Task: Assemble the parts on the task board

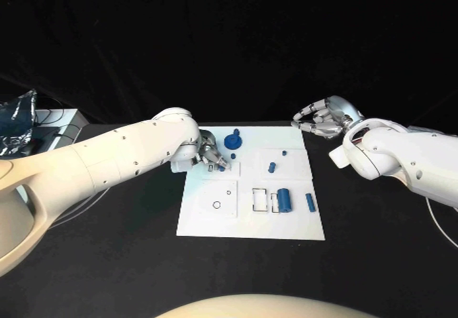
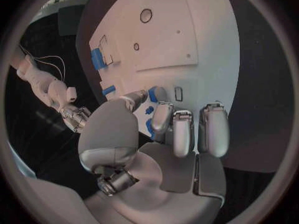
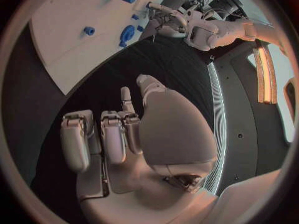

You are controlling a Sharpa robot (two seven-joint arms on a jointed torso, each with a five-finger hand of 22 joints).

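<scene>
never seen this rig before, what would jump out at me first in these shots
The white rectangular task board stands out against the black table, dotted with small blue parts such as a blue cylinder near its middle. The silver left hand reaches over the board's far left corner, fingertips at a small blue piece. The silver right hand hovers off the board's far right corner, holding nothing.
</scene>
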